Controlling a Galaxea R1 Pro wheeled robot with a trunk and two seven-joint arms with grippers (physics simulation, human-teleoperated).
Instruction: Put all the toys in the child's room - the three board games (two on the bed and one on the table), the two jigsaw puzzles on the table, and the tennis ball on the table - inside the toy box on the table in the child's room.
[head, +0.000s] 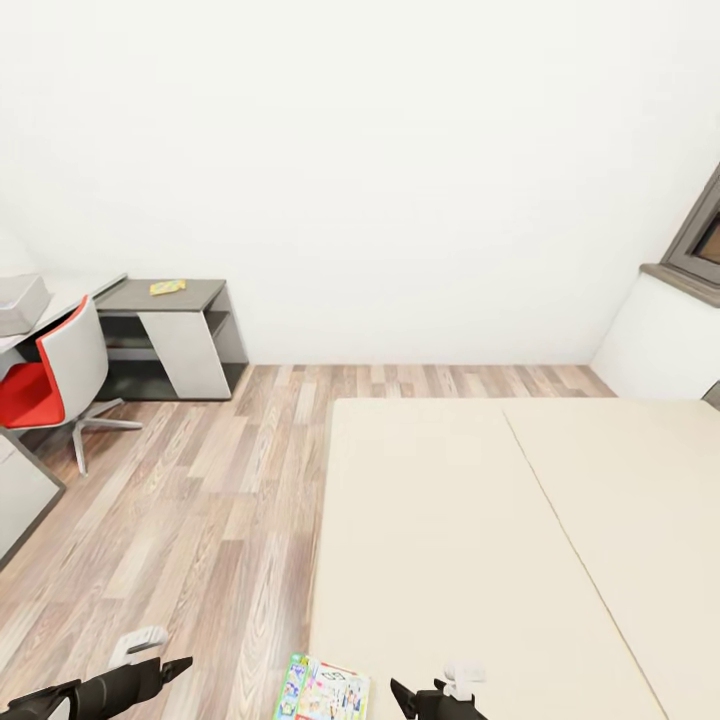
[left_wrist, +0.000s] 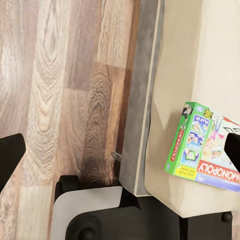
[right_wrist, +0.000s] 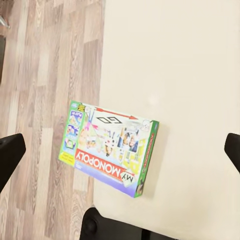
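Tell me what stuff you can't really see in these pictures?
- Monopoly box on the bed: head view, its near end is cut off by the picture's bottom edge.
- Toy box on the table: head view, cut off by the left edge, so its inside is hidden.
- Small yellow thing on the table's dark part: head view, too small to identify.
- Left pincer and right pincer: head view, mostly cut off below.

One board game (head: 322, 689) (Monopoly), one bed (head: 520, 520), one chair (head: 55, 375).
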